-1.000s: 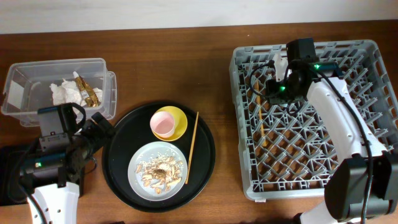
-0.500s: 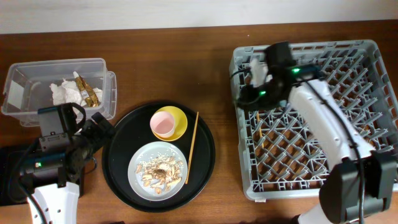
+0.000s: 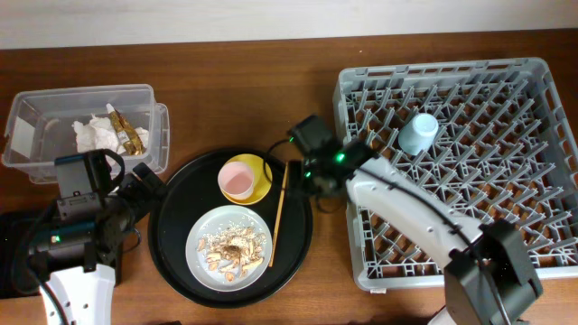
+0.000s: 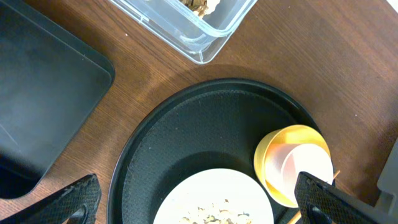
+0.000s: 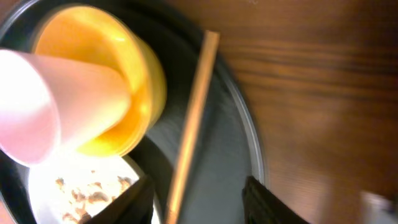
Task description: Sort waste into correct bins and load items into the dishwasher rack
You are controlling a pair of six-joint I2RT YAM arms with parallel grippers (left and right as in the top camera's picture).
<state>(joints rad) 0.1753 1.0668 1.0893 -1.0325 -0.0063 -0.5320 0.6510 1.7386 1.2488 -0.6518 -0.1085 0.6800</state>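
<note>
My right gripper (image 3: 305, 181) is open and hovers over the right edge of the round black tray, its fingers either side of a wooden chopstick (image 3: 278, 214). The right wrist view (image 5: 199, 202) shows that chopstick (image 5: 189, 124) between the fingers, untouched. A pink cup (image 3: 237, 179) sits in the yellow bowl (image 3: 259, 183). The pale plate (image 3: 228, 246) holds tan food scraps (image 3: 233, 248). A light-blue cup (image 3: 418, 133) stands upside down in the grey dishwasher rack (image 3: 452, 171). The clear tub (image 3: 81, 131) holds white napkins (image 3: 90, 134) and a gold wrapper (image 3: 128, 135). My left gripper (image 4: 196, 205) is open and empty above the round tray's left edge.
The round black tray (image 3: 181, 226) carries the bowl, plate and chopstick. A shallow black rectangular tray (image 4: 43, 106) lies left of it, below the tub. Bare wood lies between the round tray and the rack.
My right arm has swung left out of the rack to the round tray's right edge, over the chopstick. The light-blue cup now shows in the rack. The left arm has not moved.
</note>
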